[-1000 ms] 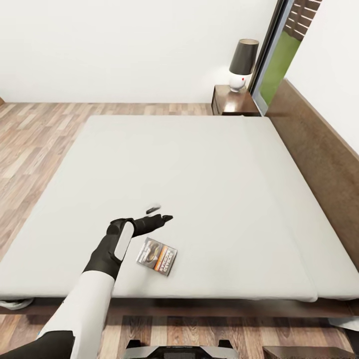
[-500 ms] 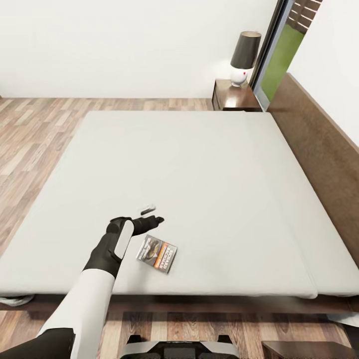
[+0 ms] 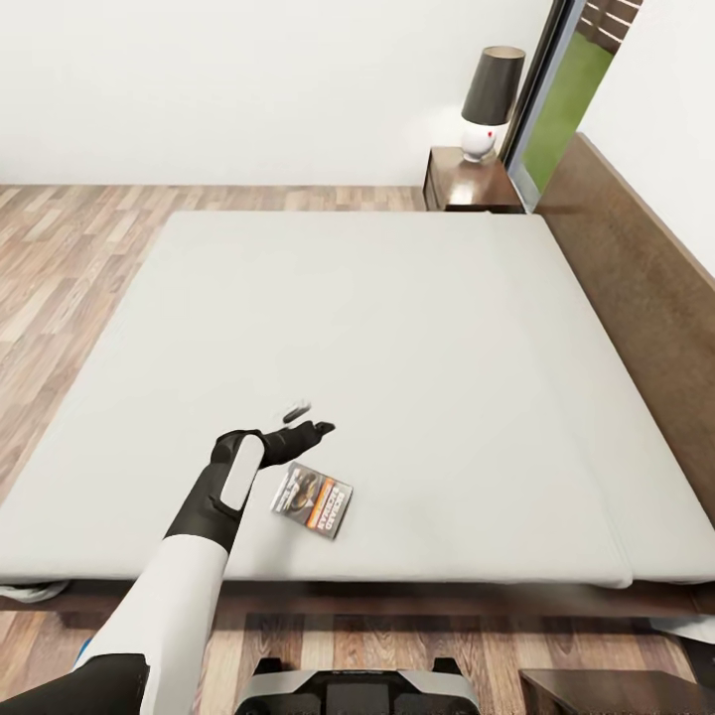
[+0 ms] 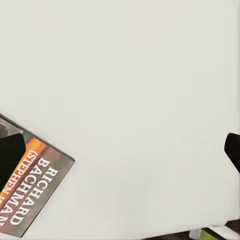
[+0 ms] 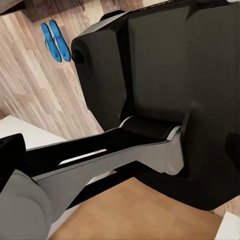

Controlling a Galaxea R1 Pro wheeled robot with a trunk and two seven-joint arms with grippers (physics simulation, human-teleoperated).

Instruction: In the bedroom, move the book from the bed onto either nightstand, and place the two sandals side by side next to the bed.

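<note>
Book [image 3: 312, 500] lies flat near the near side edge of the bed [image 3: 397, 328] in my head view, just beside my left tool [image 3: 303, 421], whose fingers stand apart above the mattress. The nightstand [image 3: 469, 183] sits far off beside the headboard. My left wrist view reads the book's cover lettering. My right wrist view catches both sandals [image 5: 55, 41] side by side on the floor; I cannot tell the right tool's state.

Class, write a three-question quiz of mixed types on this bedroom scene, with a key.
1. True or false: the left gripper is shut on the book.
2. What stands on the nightstand? A) vase B) lamp C) clock
3. Fill in: the blue sandals lie on the wooden ____.

Key: 1 false, it is open and hovers beside the book, which lies on the bed. 2 B. 3 floor.
</note>
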